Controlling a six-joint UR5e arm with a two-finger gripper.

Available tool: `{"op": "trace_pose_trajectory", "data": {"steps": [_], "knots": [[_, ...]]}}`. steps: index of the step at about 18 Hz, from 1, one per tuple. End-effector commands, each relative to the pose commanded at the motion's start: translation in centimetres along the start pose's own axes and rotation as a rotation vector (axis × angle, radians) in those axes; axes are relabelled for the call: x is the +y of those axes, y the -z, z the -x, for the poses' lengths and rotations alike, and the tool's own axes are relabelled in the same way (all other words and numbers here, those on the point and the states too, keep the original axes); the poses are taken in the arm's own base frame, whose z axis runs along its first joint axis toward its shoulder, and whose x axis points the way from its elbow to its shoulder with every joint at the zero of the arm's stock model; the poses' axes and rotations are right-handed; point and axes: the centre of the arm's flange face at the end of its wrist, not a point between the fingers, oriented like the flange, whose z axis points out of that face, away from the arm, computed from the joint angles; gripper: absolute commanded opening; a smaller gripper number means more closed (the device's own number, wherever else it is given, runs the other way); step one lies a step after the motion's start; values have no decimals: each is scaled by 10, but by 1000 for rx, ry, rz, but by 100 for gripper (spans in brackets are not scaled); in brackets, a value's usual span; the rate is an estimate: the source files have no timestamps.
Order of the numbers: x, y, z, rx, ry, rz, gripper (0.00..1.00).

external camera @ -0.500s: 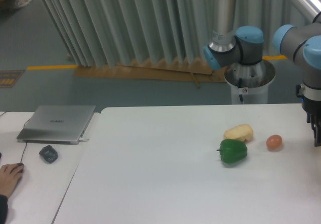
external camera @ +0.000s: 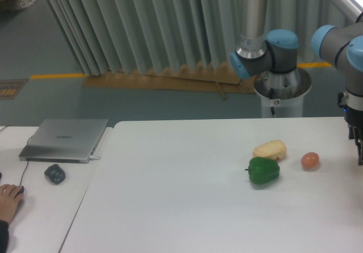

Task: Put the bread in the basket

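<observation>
The bread (external camera: 270, 149) is a pale yellow-tan roll lying on the white table (external camera: 170, 196), right of centre, touching the back of a green pepper (external camera: 264, 171). At the frame's right edge my gripper (external camera: 359, 151) hangs down over the table, well to the right of the bread and apart from it. The edge cuts the gripper off, so how its jaws stand does not show. No basket is in view.
A small orange-brown egg-shaped ball (external camera: 309, 160) lies right of the bread. On the left desk are a closed laptop (external camera: 65, 139), a dark mouse (external camera: 55, 173) and a person's hand (external camera: 10, 199). The arm's base (external camera: 281, 88) stands behind the table.
My gripper has shifted slightly to the right, further out of the frame. The person's hand at the left has drawn back a little. The bread, pepper and ball have not moved.
</observation>
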Motion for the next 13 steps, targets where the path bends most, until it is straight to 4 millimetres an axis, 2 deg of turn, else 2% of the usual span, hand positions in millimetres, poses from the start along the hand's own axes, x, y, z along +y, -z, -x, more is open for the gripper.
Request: {"op": "trace_pose_trajectory", "data": {"steps": [13], "knots": [[-1, -4, -5, 8, 73, 4, 100]]}}
